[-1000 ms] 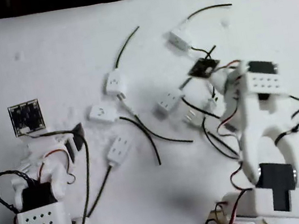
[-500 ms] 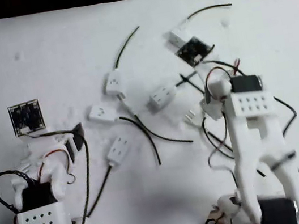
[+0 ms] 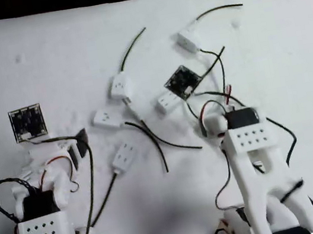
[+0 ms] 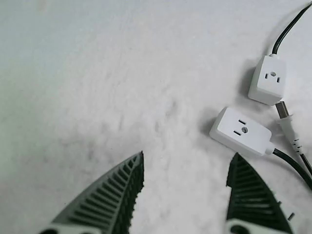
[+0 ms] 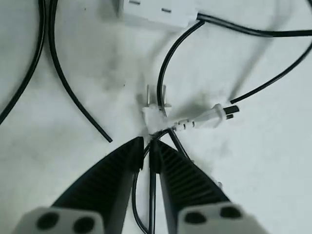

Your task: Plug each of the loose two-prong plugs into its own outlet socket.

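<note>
Our right end effector (image 5: 146,142) is pinched narrow on a black cord (image 5: 152,180), right at the tail of a white plug (image 5: 152,117). The plug lies just ahead of the fingertips, its long axis in line with them. Its two flat metal prongs (image 5: 149,95) aim at a blocky white outlet (image 5: 156,9) farther ahead — this arm looks the nearer. The left end effector (image 4: 187,156) is spread wide over the matte desk (image 4: 97,73) — a second outlet (image 4: 241,130) sits beyond one ribbed finger.
</note>
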